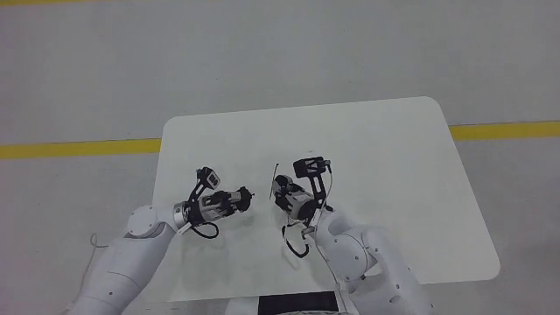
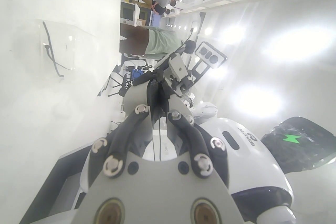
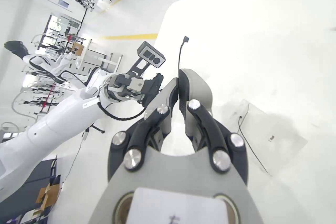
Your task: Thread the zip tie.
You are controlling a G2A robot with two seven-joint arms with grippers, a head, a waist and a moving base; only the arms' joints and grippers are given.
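Top view, mid-tabletop (image 1: 394, 140): R gripper (image 1: 278, 197) clamped on zip tie (image 1: 274, 179), head end poking toward 12 o'clock — L gripper (image 1: 248, 198) just at 9 o'clock, fingers (image 2: 136, 99) together.

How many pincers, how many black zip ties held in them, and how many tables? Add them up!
Pincers: 2, left pincer and right pincer
Held zip ties: 2, left zip tie, right zip tie
Tables: 1, table
Total: 5
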